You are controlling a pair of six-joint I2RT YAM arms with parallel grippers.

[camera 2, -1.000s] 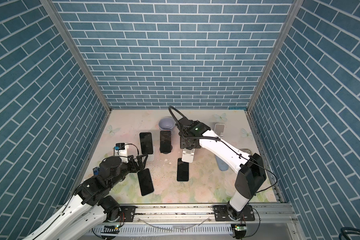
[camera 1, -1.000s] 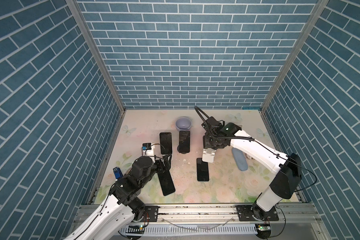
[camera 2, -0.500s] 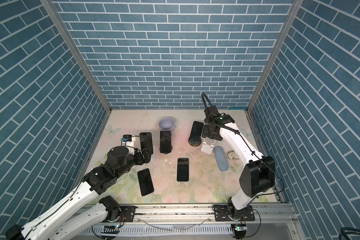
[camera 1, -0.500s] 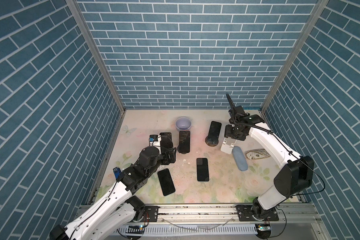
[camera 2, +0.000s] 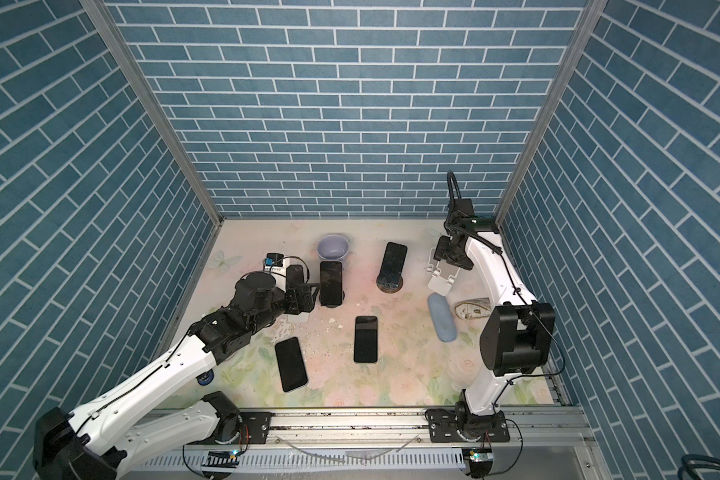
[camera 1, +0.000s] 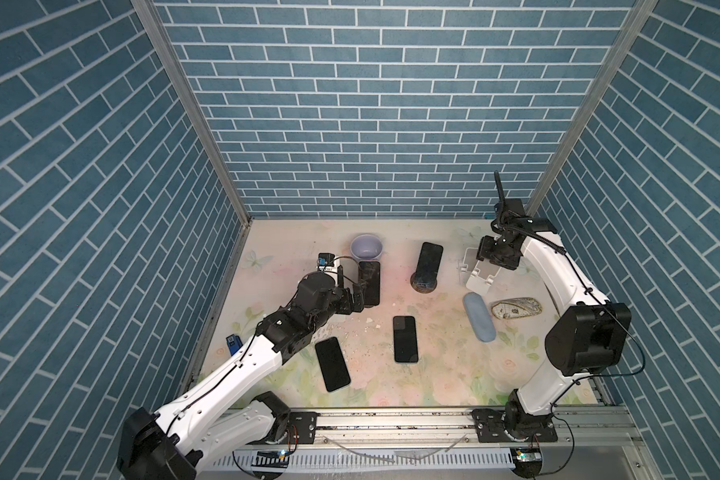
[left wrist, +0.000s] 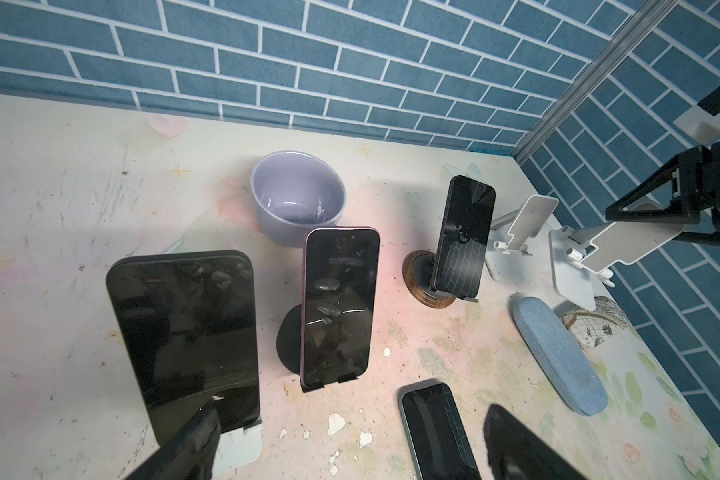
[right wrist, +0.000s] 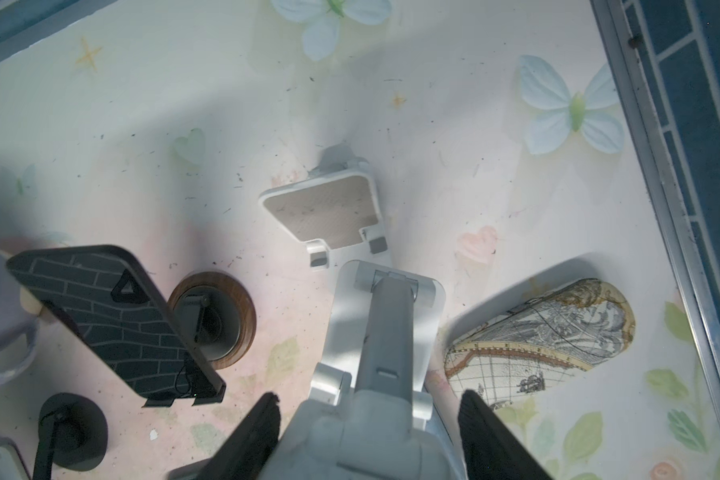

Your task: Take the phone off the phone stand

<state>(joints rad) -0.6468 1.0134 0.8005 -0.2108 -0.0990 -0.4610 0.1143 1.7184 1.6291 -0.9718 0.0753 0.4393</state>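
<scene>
We see the black dark-screened phone (left wrist: 184, 332) leaning on a white phone stand (left wrist: 242, 446), left of the purple bowl (left wrist: 298, 195). Left pincer (left wrist: 352, 419) spread just before it, arm extended. Right of the purple bowl, right pincer (right wrist: 368, 397) pinching a spare white stand (right wrist: 375, 332).

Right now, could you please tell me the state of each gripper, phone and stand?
left gripper: open.
white stand: gripped, no phone.
right gripper: shut on white stand.
spare stand: empty, on table.
black phone: propped on pale stand.
purple phone: propped on black stand.
rear phone: propped on wooden stand.
nearer flat phone: lying on table.
farther flat phone: lying on table.
</scene>
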